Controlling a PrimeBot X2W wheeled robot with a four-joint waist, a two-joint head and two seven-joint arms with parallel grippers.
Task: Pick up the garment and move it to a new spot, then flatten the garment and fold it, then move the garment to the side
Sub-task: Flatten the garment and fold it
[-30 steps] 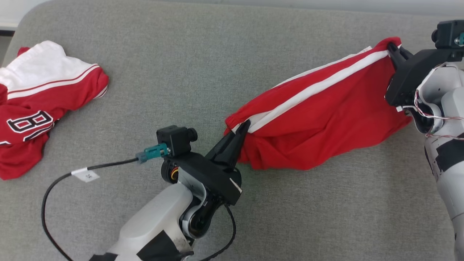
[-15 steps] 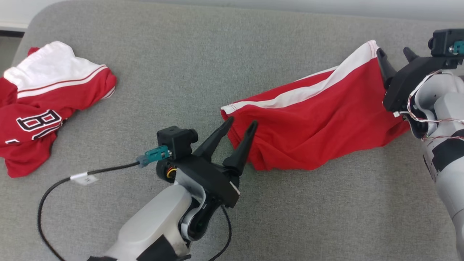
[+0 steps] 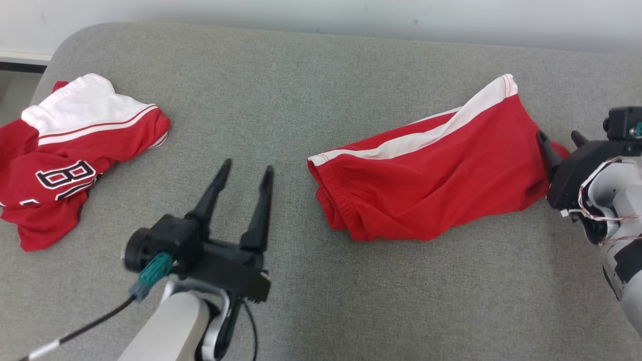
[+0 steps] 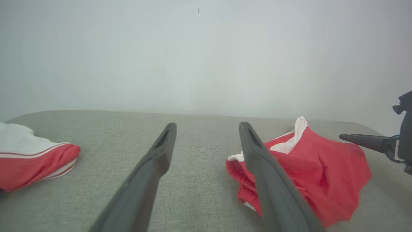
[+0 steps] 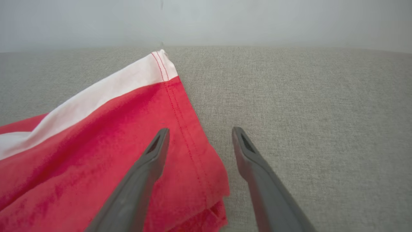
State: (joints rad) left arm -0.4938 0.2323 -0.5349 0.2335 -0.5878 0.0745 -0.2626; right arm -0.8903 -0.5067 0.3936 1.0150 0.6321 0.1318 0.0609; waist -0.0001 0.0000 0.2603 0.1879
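Risk: the crumpled red-and-white lettered jersey (image 3: 75, 150), far left, is grasped by mistake. Left end effector (image 3: 249, 165) is open and empty, clear of the bunched red white-striped shorts (image 3: 426, 185) lying right of centre. Right end effector (image 3: 558, 134), open over their hem, may pinch one layer only.

— Where do the red shorts with a white side stripe (image 3: 431, 185) lie?
— Right of centre on the grey fabric-covered counter (image 3: 281, 90), the right hand (image 3: 557, 133) just beside their right end.
— And the crumpled red-and-white jersey (image 3: 75, 150)?
— At the left edge, well apart; the left hand (image 3: 247, 165) is between the two.
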